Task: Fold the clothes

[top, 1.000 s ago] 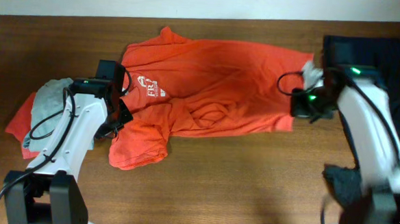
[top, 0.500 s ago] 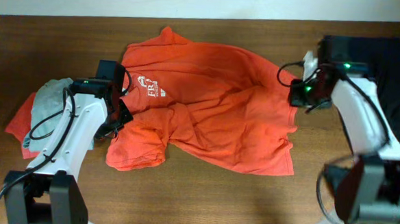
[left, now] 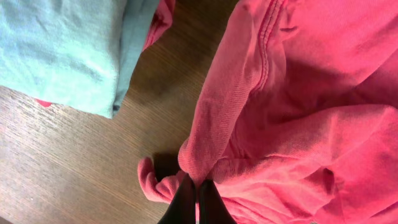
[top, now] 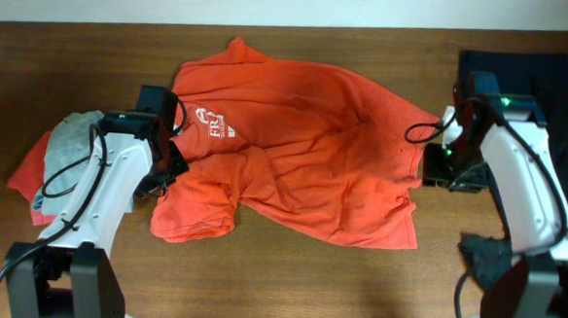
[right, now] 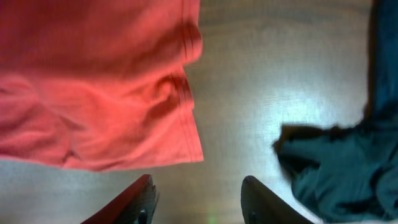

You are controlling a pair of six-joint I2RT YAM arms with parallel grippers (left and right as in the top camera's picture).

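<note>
The orange-red T-shirt (top: pixel 303 170), white lettering near its collar, lies rumpled and spread across the middle of the table. My left gripper (top: pixel 170 165) is at the shirt's left side. In the left wrist view its fingertips (left: pixel 198 190) are pinched shut on a fold of the shirt (left: pixel 292 93). My right gripper (top: pixel 431 169) is at the shirt's right edge. In the right wrist view it (right: pixel 199 190) stands open over bare wood, nothing between its fingers, with the shirt's hem (right: pixel 180 93) just ahead of it.
A light grey shirt (top: pixel 71 143) lies bunched at the left over a bit of orange cloth (top: pixel 25 175). A dark navy garment (top: pixel 560 86) fills the back right corner and shows close to my right fingers (right: pixel 342 168). Bare wooden table (top: pixel 306 287) runs along the front.
My right gripper opened and let go of the shirt's right edge, which dropped and spread toward the front. The right arm then drew back to the right. The left arm stayed still.
</note>
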